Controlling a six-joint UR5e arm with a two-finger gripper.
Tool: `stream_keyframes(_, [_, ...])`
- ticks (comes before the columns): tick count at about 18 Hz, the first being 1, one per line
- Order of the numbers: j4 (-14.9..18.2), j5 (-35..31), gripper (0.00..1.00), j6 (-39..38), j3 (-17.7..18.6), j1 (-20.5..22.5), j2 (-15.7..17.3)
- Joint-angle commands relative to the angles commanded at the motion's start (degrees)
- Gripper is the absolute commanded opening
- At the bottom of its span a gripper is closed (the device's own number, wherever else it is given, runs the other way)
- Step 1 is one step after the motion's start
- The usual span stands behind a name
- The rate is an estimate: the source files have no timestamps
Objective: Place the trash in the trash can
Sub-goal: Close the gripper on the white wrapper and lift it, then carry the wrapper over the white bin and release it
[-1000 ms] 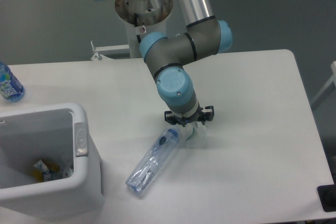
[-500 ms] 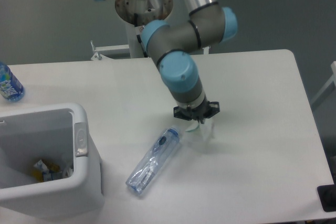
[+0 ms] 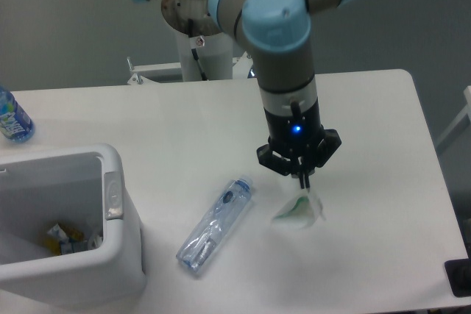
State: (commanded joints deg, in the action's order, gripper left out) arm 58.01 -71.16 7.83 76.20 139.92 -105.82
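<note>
Nearest: trash can at the front left corner of the surface, white, open on top, some small scraps visible at the bottom, not identifiable.
Just right of it: crushed bottle with blue label, flat on the surface, lying diagonally, cap end toward the arm. Untouched, not yet binned.
Further right: crumpled wrapper, clear-white with green bits, hanging from the end effector. Fingers pressed together, pinching the wrapper's top edge; lower part hangs well clear of the surface.
Arm above that, wrist pointing down at a tilt, blue status light on.
Far left edge: upright water bottle, intact, not trash.
Progress estimate: first pick secured, neither piece delivered. Left to do: carry wrapper across to the can and release, then come back for the crushed bottle. Roughly early stage.
</note>
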Motion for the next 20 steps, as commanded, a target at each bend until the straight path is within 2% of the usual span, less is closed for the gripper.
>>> stream_keyframes(3, [0.1, 11.2, 0.00, -5.1, 0.3, 0.3, 1.8])
stream_keyframes(10, [0.3, 22.8, 0.00, -9.9, 2.4, -2.5, 5.4])
stream_keyframes(13, [0.1, 23.4, 0.00, -10.2, 4.7, -3.6, 7.4])
stream_keyframes(19, [0.0, 23.3, 0.00, -10.3, 7.6, -9.4, 7.1])
stream_keyframes(20, [-0.1, 23.3, 0.10, -10.1, 7.6, -10.6, 6.9])
